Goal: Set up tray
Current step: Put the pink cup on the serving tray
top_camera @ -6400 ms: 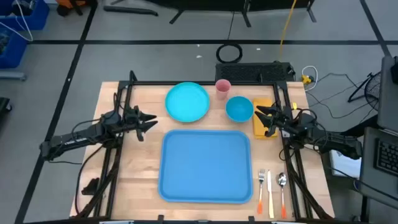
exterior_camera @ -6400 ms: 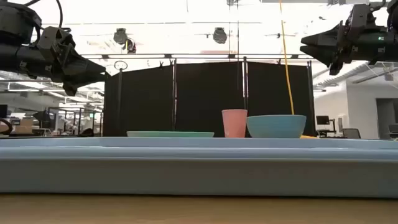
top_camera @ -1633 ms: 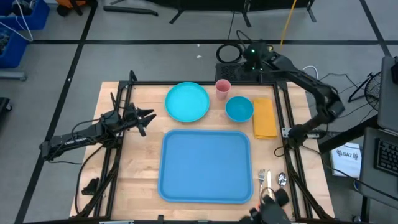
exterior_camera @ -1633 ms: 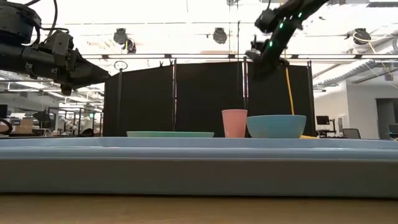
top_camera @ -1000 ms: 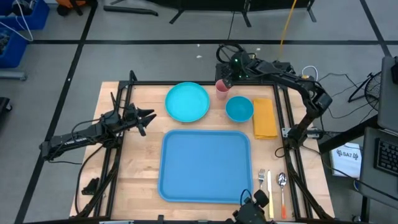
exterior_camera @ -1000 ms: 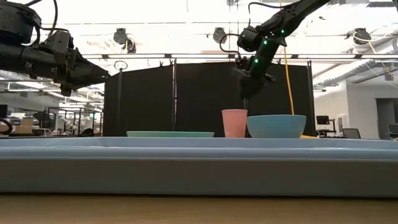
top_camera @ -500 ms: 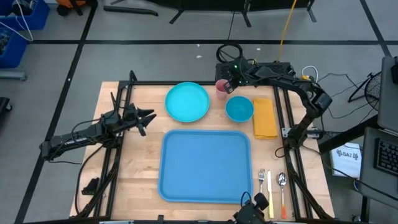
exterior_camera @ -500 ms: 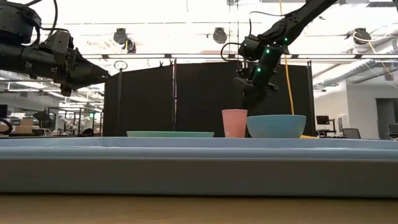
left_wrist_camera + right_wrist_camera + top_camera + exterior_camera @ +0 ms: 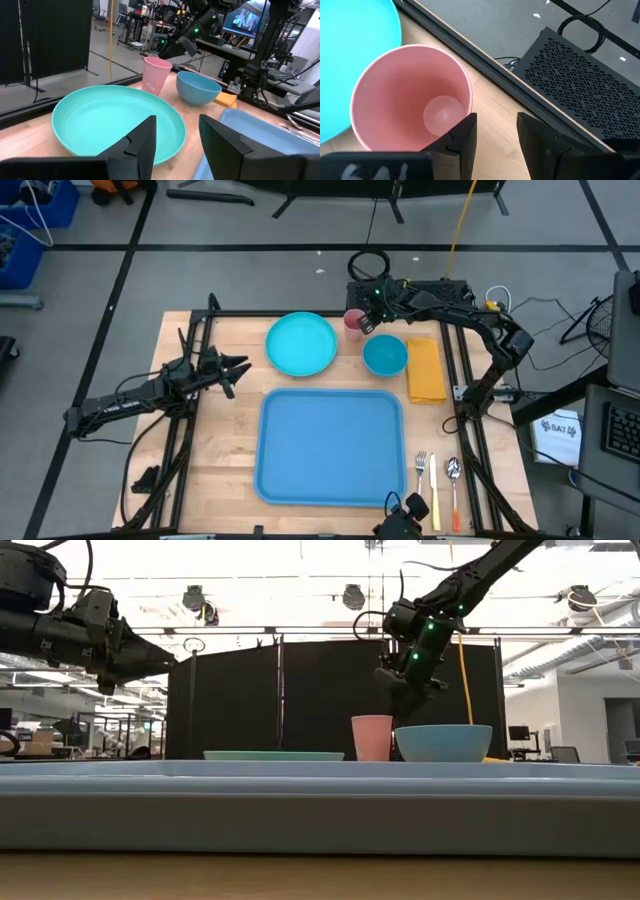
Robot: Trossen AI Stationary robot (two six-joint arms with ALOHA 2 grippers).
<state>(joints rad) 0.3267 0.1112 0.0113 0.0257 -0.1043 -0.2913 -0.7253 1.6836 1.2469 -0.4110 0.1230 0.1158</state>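
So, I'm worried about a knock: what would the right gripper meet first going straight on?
Probably the pink cup's rim or the table beside it; the right gripper, open, points down at its edge.

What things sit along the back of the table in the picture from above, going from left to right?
Turquoise plate → pink cup → blue bowl → yellow-orange napkin.

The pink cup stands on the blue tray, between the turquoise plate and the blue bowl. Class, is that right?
Not quite. The pink cup stands on the bare table, beyond the blue tray, as the high view shows. It is indeed between the turquoise plate and the blue bowl.
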